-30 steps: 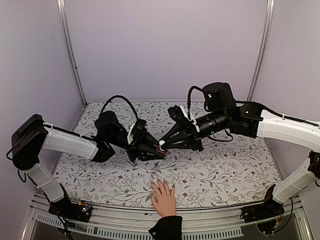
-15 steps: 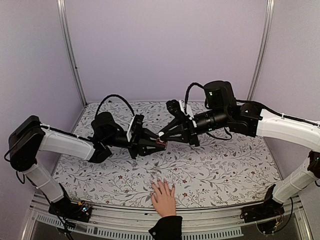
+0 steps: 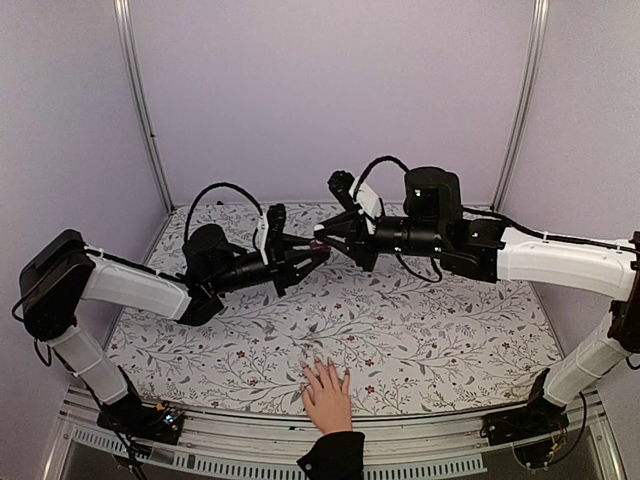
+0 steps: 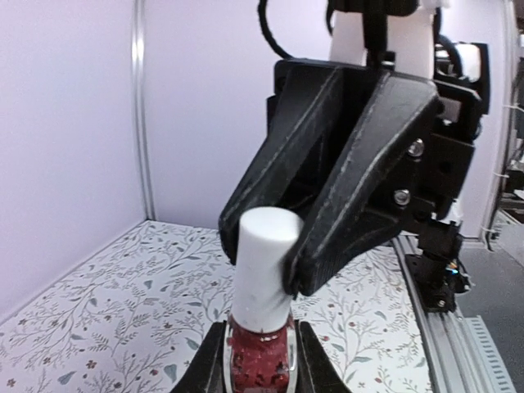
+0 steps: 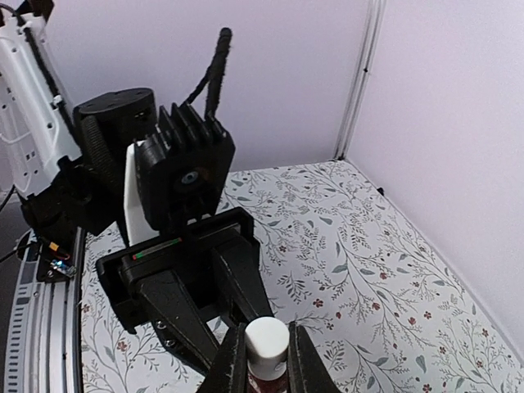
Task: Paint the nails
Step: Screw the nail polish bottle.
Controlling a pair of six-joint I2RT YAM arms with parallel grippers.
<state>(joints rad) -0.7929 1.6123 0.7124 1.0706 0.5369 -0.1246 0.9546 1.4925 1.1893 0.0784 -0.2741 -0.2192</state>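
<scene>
Uncapping looks to be the step in hand: the left gripper (image 3: 314, 254) pinches the one dark-red bottle (image 4: 260, 364), and the right gripper (image 5: 266, 364) pinches its one white cap (image 5: 266, 336), both above the table (image 3: 450, 340). Next, the cap probably needs twisting free. One hand (image 3: 327, 397) lies at the near edge, its five nails (image 3: 322, 366) well apart from the bottle.

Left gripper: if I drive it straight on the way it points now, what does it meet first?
The right gripper, almost at once: its black jaws clamp the white cylindrical cap of the small dark-red glass bottle that the left gripper holds, directly ahead. Nothing else lies between.
</scene>
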